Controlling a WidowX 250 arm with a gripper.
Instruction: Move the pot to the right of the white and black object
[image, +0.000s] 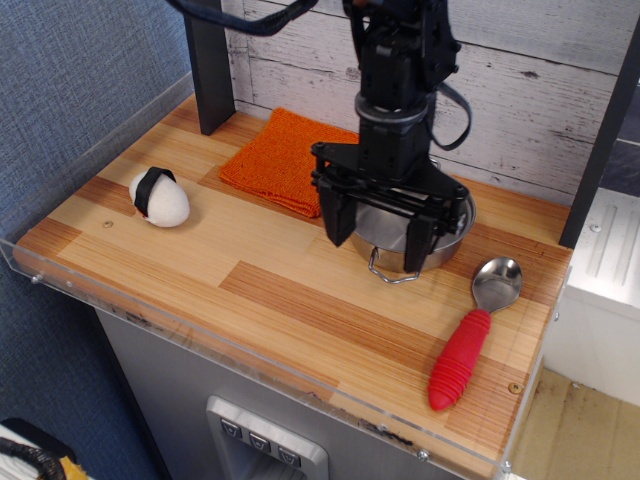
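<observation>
The pot (455, 228), a shallow shiny steel pan with wire loop handles, stands right of centre on the wooden table (270, 290). It is mostly hidden behind my gripper; its right rim and front handle (393, 273) show. My gripper (380, 232) is open and low over the pot. Its left finger (338, 220) is at the pot's left rim and its right finger (421, 240) is over the near right part. The white and black object (158, 197), a small white egg shape with a black band, lies at the left, well apart.
An orange cloth (285, 160) lies at the back, left of the pot. A red-handled metal spoon (462, 355) lies at the front right. A dark post (207, 65) stands at the back left. A clear low wall (200, 325) runs along the table's front edge.
</observation>
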